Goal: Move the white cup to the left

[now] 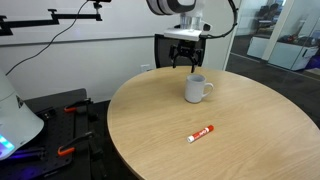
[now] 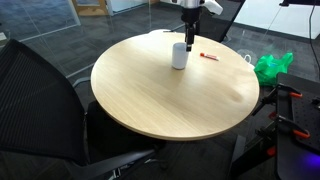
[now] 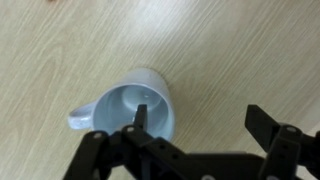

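White cup (image 3: 140, 108), a small plain glossy ceramic mug with 1 loop handle, stands upright on the round light wooden table (image 1: 240, 130), on the side of the table toward my arm, in both exterior views. My gripper (image 1: 186, 60) hovers just above it, spread wide and holding nothing.

In the wrist view 1 fingertip (image 3: 140, 116) sits over the inside of the cup and the other one is well outside the rim, on the side away from the handle. I judge this is good for pinching the wall. I should come straight down without touching the rim, close gently on the wall, and keep away from the handle, because a push there will turn the cup. Then I lift only a little and carry it to the left, slowly, so the smooth ceramic does not slip.

A slim red-and-white marker (image 1: 201, 133) lies well apart from the cup.

I can read no brand, label or writing on the cup; any print on the marker is too small to read.
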{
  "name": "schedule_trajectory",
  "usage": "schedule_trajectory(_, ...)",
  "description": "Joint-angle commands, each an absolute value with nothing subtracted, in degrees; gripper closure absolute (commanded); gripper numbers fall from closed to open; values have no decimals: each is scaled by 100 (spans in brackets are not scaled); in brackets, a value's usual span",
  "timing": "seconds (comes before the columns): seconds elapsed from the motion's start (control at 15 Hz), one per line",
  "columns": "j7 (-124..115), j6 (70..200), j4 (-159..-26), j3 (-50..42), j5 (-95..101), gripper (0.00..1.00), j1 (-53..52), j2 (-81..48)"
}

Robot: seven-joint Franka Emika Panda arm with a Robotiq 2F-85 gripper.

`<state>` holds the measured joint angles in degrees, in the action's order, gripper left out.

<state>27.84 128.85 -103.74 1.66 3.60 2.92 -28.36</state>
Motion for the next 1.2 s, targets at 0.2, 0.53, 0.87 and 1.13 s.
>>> schedule_trajectory(0.2, 2753, 12875, -10364, 249, 407, 0, 371, -2879)
schedule_trajectory(0.53, 2835, 13126, -10429, 273, 410, 0, 391, -2885)
schedule_trajectory(0.87, 2958, 13396, -10403, 343, 306, 0, 505, -3058)
schedule_trajectory(1.13, 3217, 13520, -10353, 480, 193, 0, 682, -3240)
